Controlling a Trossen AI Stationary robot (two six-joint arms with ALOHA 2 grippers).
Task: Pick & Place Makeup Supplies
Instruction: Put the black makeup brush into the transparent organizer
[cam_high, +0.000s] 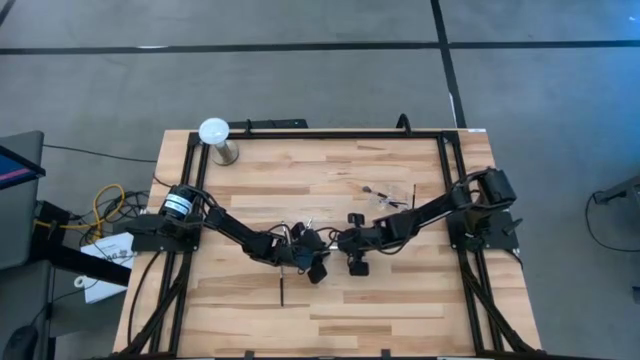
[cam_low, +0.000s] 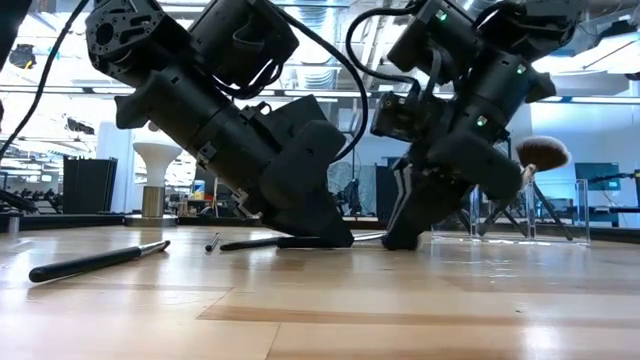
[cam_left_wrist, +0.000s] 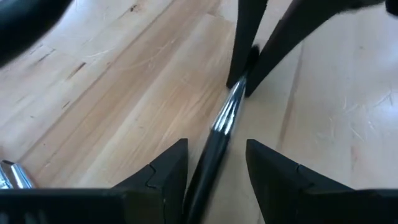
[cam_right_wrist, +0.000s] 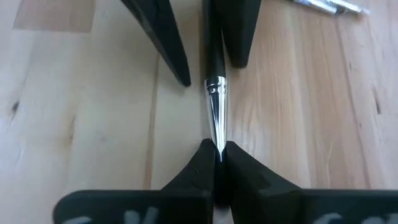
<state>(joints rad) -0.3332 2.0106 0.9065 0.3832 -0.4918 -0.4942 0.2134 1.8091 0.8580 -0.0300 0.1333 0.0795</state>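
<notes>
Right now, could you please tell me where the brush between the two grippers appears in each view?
High view: not discernible, hidden where the left gripper and right gripper meet near the picture's centre.
Low view: the brush lies flat, running between both grippers.
Left wrist view: up the middle, between open fingers.
Right wrist view: centre, silvery ferrule towards the camera.
Shared landmark: the right gripper, shut on the brush's tip.

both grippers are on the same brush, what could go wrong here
The right gripper is pinched on the brush at its ferrule tip, while the left gripper straddles the handle, open. If the left closes and either arm pulls, the thin brush may bend or slip free. Both grippers meet nose to nose at mid-table, so they might collide. Loose brushes lying nearby could get knocked.
</notes>
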